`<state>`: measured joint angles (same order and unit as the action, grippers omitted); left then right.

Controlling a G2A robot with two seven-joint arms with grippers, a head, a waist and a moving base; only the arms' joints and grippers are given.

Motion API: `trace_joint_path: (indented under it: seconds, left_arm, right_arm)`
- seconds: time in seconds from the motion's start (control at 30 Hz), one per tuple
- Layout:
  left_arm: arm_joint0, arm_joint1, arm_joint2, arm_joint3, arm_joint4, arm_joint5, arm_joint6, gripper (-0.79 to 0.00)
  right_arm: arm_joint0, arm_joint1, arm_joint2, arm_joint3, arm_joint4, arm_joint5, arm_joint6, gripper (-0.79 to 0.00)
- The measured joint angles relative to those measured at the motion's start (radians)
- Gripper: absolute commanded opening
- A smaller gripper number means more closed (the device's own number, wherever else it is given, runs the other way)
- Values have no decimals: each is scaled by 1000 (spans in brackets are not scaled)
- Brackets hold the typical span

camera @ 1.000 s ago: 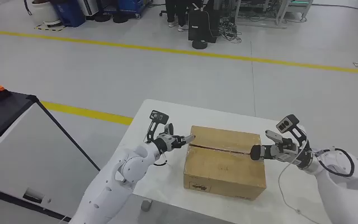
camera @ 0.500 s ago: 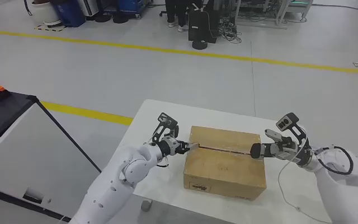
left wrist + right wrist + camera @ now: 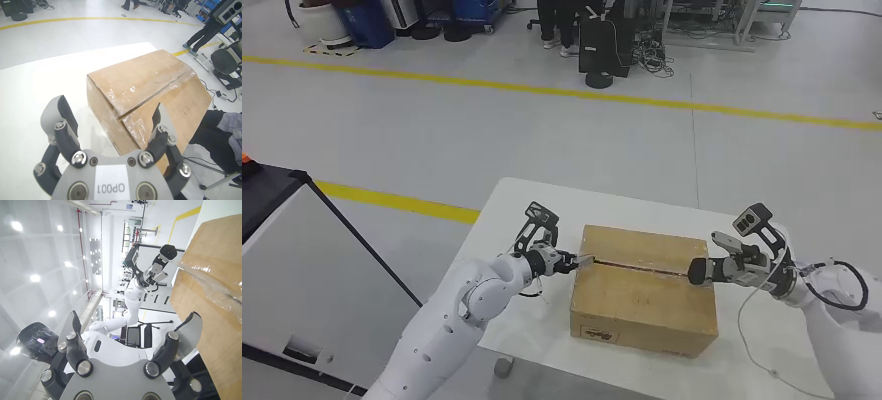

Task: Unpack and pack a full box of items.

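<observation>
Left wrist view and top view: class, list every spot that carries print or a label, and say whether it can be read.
White label on the plate behind the left arm's jaws: a short code of letters and digits, upside down, sharp enough to read.
Box, front side: dark print, too small to read.
Box, end face: faint print, blurred.

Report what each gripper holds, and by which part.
Nothing is held. The left gripper is open at one end of the cardboard box, and the right gripper is open at the other end. Neither has its fingers closed on it.
</observation>
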<state>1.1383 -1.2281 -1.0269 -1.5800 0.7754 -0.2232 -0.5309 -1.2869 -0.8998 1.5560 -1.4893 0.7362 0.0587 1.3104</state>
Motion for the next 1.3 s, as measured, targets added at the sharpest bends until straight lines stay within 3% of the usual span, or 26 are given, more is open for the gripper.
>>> trace_joint_path:
  seconds: [0.1, 0.13, 0.17, 0.2, 0.6, 0.63, 0.7, 0.77, 0.8, 1.07, 1.3]
  left_arm:
    - [19, 4, -12, -26, -2, -7, -12, 0]
    - [24, 5, -15, -33, -1, -10, -15, -31]
    - [30, 7, -18, -43, 1, -13, -18, -120]
    - [34, 8, -20, -50, 2, -14, -19, -135]
    - [18, 4, -11, -47, 6, -17, -22, -256]
    - [15, 3, -9, -42, 4, -16, -20, -369]
    - [8, 2, -5, -32, -1, -15, -18, -483]
    - [4, 0, -3, -23, -7, -14, -21, -659]
    - [3, 0, -2, -19, -14, -17, -26, -785]
    - [5, 4, -13, -16, -37, -48, -54, -785]
    - [15, 8, -35, -57, -68, 1, -117, -785]
  right_arm:
    - [7, -1, -11, 3, -8, 4, -5, 0]
    - [9, -1, -14, 4, -9, 5, -6, 0]
    - [11, -1, -18, 5, -10, 5, -7, 0]
    - [12, -1, -20, 6, -11, 5, -8, 0]
    - [11, 0, -23, 7, -12, 2, -7, 0]
    - [10, 0, -22, 7, -11, 1, -7, 0]
    - [7, 1, -19, 7, -10, 1, -8, 0]
    - [6, 1, -18, 6, -10, 2, -9, 0]
    - [5, 2, -17, 6, -9, 2, -9, 0]
    - [8, 2, -24, 11, -14, 3, -12, 0]
    - [11, 2, -35, 11, -27, 1, -16, 0]
